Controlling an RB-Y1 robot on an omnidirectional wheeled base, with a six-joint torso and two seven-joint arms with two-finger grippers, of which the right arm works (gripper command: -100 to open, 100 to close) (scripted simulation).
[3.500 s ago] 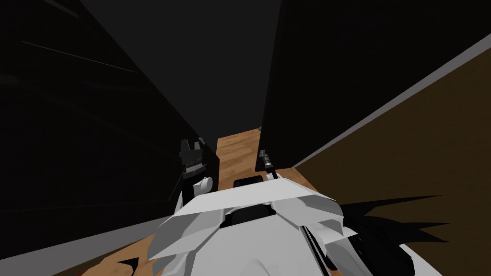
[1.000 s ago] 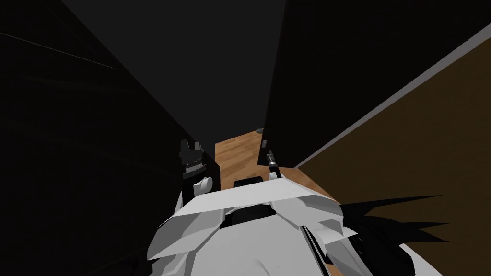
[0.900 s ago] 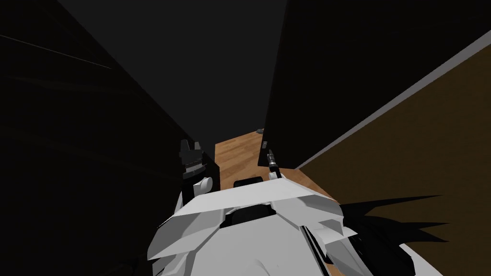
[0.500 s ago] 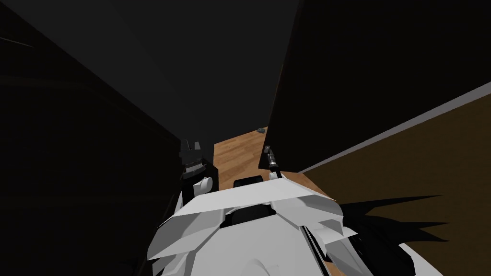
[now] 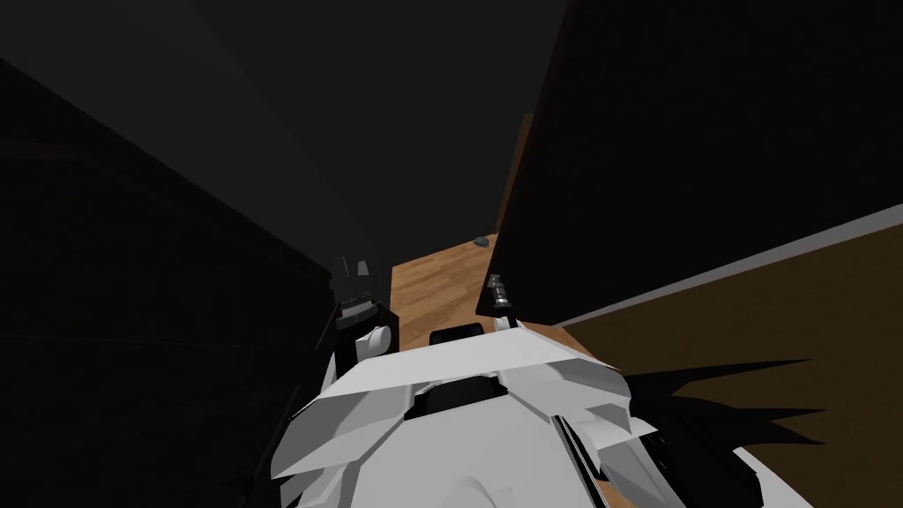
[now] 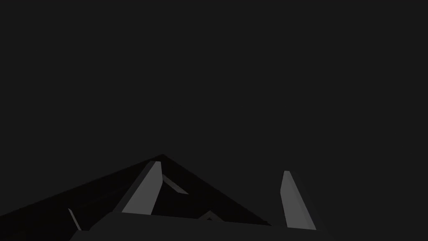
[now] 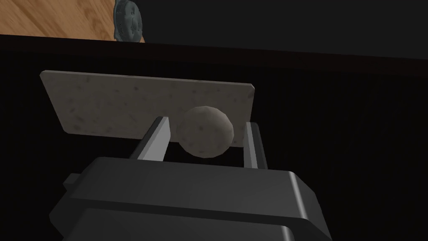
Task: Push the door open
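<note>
The dark door (image 5: 670,159) stands ajar at the right of the head view, its free edge by my right gripper (image 5: 496,284). In the right wrist view a round speckled grey knob (image 7: 205,132) juts from a grey plate (image 7: 125,104) on the door face (image 7: 334,125). My right gripper (image 7: 207,125) is open around the knob, one finger on either side of it. My left gripper (image 5: 351,269) is raised beside a dark wall at the left. In its own view the left gripper (image 6: 221,167) stands open in front of a flat dark surface, holding nothing.
A strip of wooden floor (image 5: 436,282) runs ahead through the gap between the dark left wall (image 5: 159,265) and the door. A small grey round thing (image 5: 481,240) lies on the floor beyond the door edge (image 7: 127,19). A brown wall with a grey skirting (image 5: 750,265) lies at the right.
The door has swung further away to the right, the gap beside it has widened and more floor shows. My right gripper has stayed by the knob and gone with it. The left arm has held still.
</note>
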